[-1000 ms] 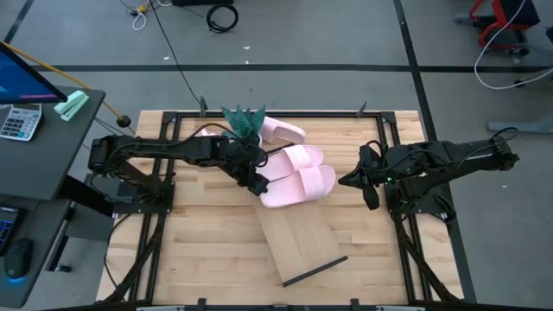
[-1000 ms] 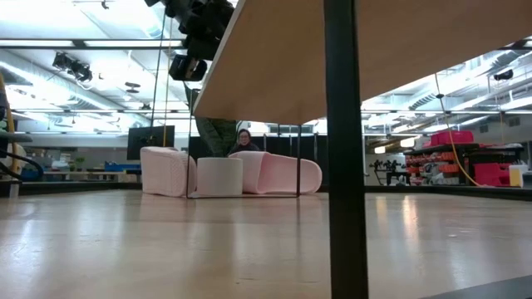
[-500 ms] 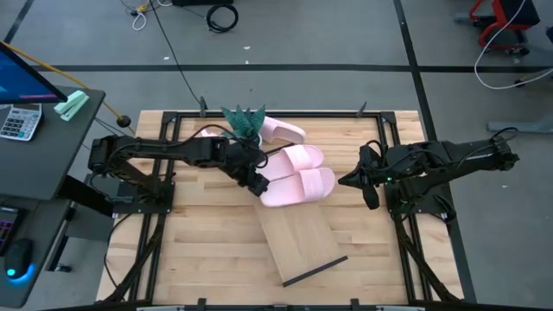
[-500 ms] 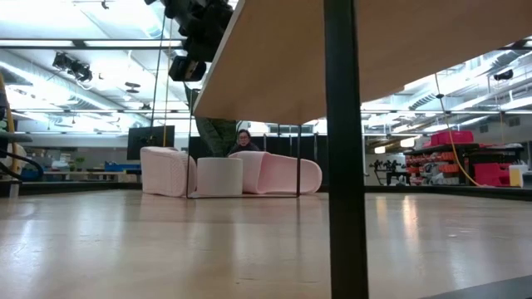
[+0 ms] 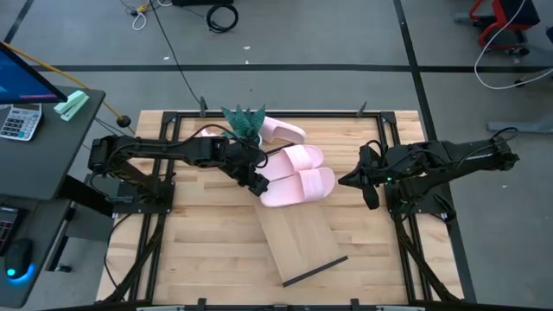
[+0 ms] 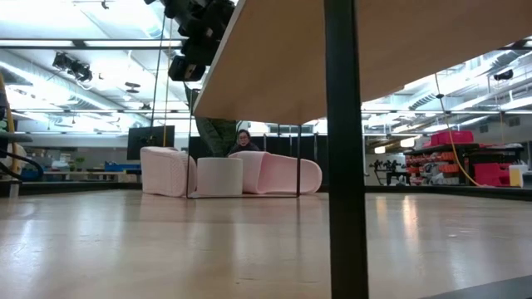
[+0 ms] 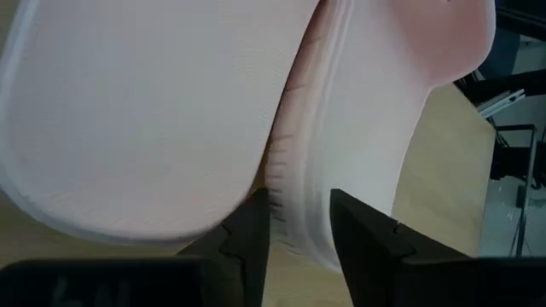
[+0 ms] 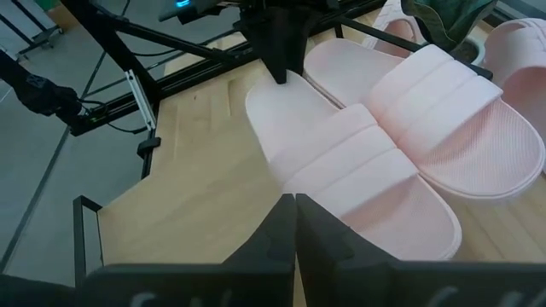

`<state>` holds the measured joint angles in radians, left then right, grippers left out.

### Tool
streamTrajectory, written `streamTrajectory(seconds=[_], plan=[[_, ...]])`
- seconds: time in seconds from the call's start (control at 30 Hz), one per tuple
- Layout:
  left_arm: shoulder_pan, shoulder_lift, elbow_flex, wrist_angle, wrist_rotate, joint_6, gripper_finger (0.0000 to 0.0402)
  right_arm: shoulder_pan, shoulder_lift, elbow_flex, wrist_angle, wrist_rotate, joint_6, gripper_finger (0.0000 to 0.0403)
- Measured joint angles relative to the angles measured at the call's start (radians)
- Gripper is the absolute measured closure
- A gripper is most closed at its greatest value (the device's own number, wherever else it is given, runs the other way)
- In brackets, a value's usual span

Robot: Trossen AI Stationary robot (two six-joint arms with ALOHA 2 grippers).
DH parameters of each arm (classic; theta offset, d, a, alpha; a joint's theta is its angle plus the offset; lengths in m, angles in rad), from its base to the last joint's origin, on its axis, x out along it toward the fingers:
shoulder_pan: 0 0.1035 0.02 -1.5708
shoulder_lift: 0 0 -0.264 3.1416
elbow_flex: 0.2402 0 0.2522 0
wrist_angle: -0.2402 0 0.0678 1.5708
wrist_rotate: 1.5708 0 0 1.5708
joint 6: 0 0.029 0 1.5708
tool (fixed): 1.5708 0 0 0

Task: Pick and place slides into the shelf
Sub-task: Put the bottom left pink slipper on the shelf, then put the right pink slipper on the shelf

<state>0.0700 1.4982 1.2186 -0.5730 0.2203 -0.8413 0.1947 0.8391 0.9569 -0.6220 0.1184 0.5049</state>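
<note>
One slide (image 7: pixel 171 111) heel between left claw (image 7: pixel 299 226) fingers

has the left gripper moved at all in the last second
No. In the high view the left gripper sits at the same spot beside the pale pink foam slide, just above the long light-wood shelf board's upper end.

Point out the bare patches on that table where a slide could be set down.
Bare tabletop lies left of the shelf, below the left hand. Another patch lies between shelf and right frame. Crowded: the slides and plant up top, right hand beside.
</note>
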Motion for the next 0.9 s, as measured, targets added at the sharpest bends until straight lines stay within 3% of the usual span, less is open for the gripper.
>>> streamTrajectory(seconds=[0.43, 0.7, 0.9], plan=[[-0.002, 0.000, 0.000, -0.006, -0.001, 0.007, 0.0220, 0.000, 0.000, 0.000, 0.000, 0.000, -0.002, 0.0391], [-0.002, 0.000, 0.000, -0.015, 0.019, -0.009, 0.0220, 0.000, 0.000, 0.000, -0.016, 0.000, -0.001, 0.0390], [0.002, -0.022, 0.000, -0.121, 0.014, -0.033, 0.0225, 0.000, 0.000, 0.000, -0.019, 0.000, -0.002, 0.0389]])
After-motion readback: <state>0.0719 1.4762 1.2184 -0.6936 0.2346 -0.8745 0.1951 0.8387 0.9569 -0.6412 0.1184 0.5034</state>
